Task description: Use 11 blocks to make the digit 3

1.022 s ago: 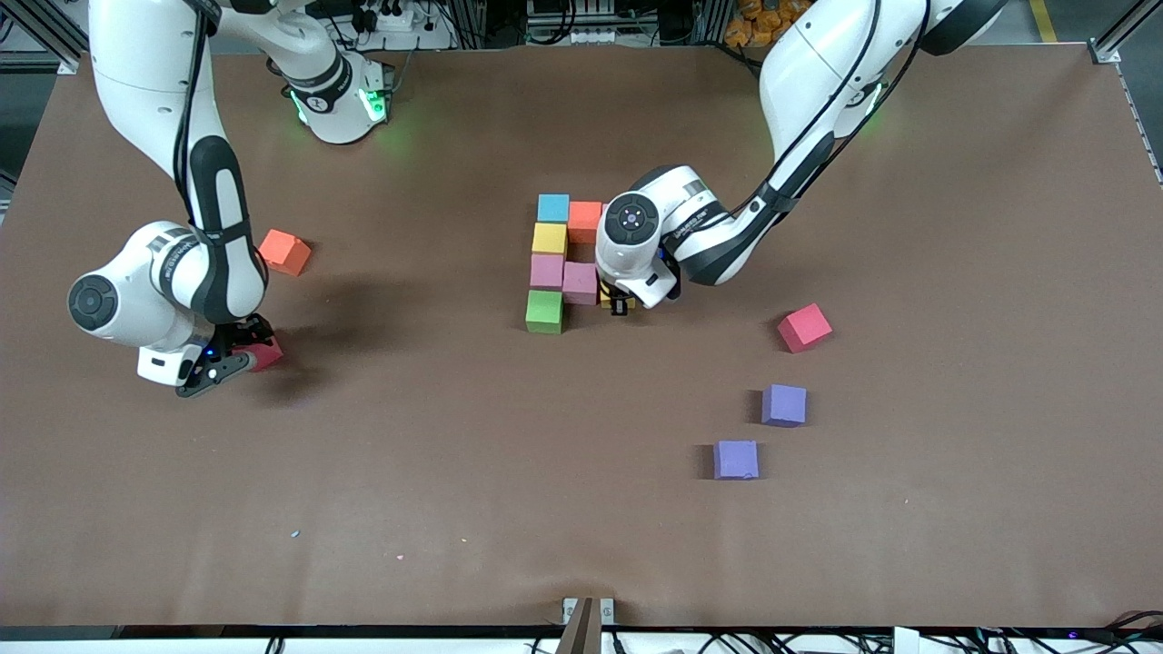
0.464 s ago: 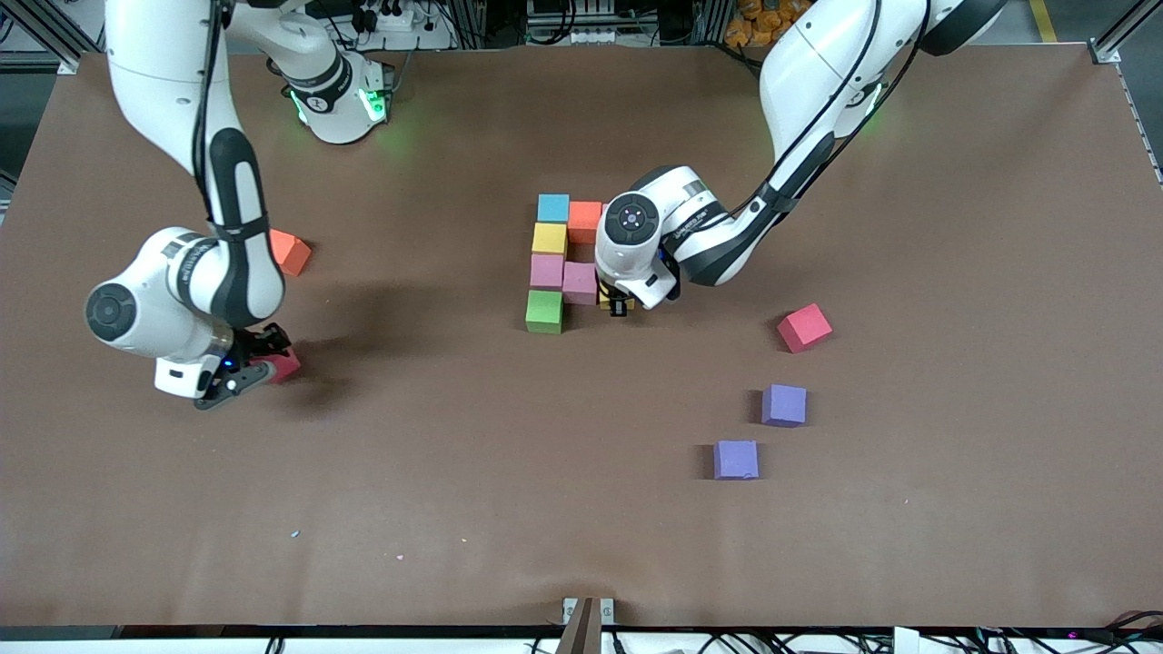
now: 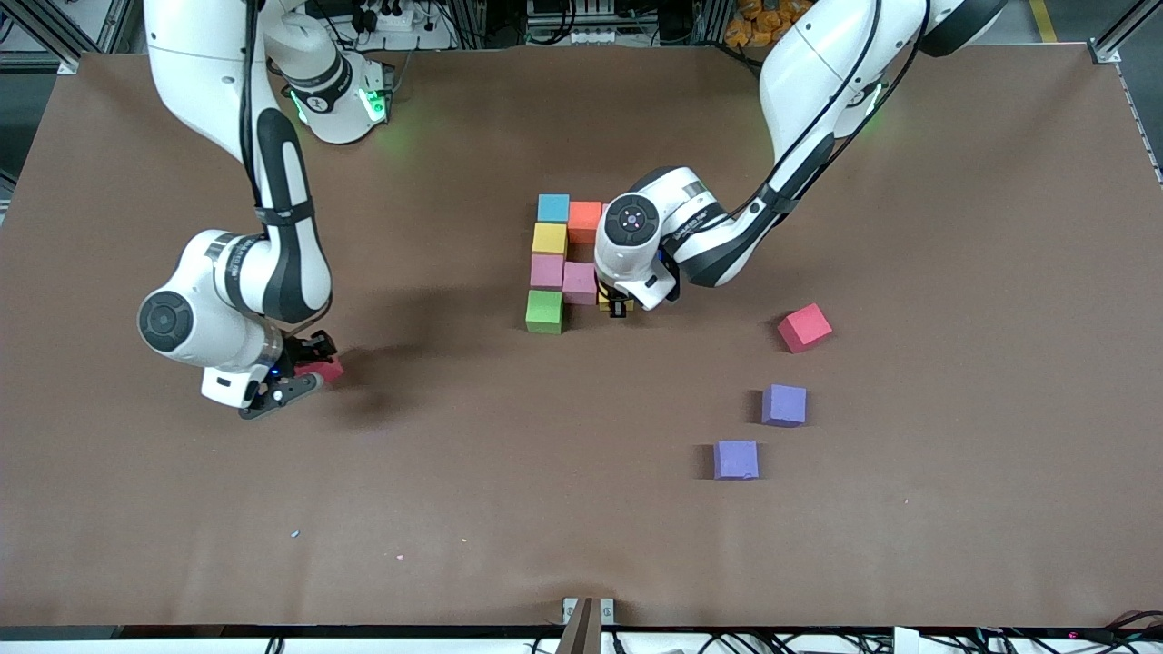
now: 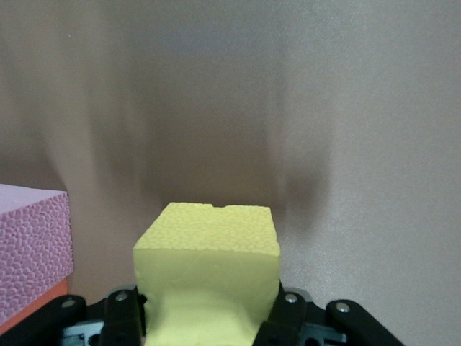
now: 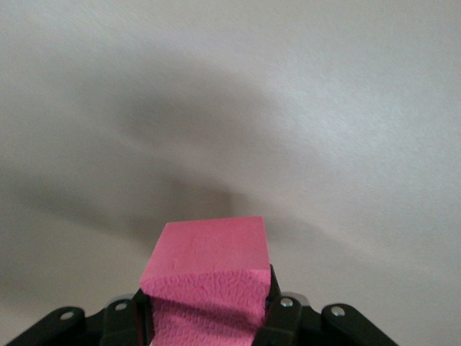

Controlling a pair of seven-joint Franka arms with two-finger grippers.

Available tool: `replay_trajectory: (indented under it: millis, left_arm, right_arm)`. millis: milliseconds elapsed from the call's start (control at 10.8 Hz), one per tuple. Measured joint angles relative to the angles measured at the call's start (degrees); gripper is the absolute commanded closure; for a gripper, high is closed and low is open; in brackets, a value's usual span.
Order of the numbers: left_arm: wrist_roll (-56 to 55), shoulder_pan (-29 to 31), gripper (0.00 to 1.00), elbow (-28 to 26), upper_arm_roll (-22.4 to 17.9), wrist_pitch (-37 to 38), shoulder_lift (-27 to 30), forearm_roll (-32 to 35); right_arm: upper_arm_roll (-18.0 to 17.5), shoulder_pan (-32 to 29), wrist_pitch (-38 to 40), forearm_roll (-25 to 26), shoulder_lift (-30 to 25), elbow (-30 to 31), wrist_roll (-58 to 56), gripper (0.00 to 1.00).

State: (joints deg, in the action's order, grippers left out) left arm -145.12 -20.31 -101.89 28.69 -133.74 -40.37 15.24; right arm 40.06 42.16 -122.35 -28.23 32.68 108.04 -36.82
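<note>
The left pincer (image 3: 620,307), clamped on a yellow block (image 4: 209,270), is seating it beside the pink block (image 3: 580,282) of the growing digit 3 (image 3: 563,262), while the right pincer (image 3: 293,374) is carrying a gripped pink block (image 5: 207,277) above the desk (image 3: 509,509) toward it.

Robotics lab: brown paper-covered surface (image 3: 581,545) framed by aluminium rails (image 3: 54,36), power strip (image 3: 386,18) and cable clutter along the top edge, two white arm bases.
</note>
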Motion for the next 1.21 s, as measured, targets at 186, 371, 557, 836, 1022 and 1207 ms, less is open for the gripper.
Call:
replay_trajectory:
  millis: [186,371,557,836,1022,1207]
  left_arm:
    - [0.0,-0.01,0.93,0.16,0.0,-0.02,-0.09,0.0]
    - [0.0,-0.01,0.93,0.23,0.0,-0.03,-0.21,0.0]
    - [0.0,-0.03,0.93,0.27,0.0,-0.03,-0.38,0.0]
    - [0.0,-0.07,0.89,0.5,0.0,-0.03,-0.5,0.0]
    - [0.0,-0.12,0.87,0.56,0.01,-0.03,-0.63,0.0]
    - [0.0,-0.13,0.79,0.61,0.01,-0.04,-0.81,0.0]
  right_arm:
    - [-0.33,0.86,3.34,0.01,0.06,-3.55,4.75,0.95]
    - [-0.74,2.45,3.8,0.01,0.39,-5.17,9.15,0.95]
    - [-0.87,4.14,3.86,0.03,0.92,-6.15,12.74,0.95]
    - [-0.98,5.45,5.52,0.04,1.99,-8.44,17.4,0.95]
    - [-1.15,5.69,7.08,0.04,3.12,-10.83,19.54,0.95]
    - [-1.51,5.71,7.52,0.04,3.9,-12.4,21.14,0.95]
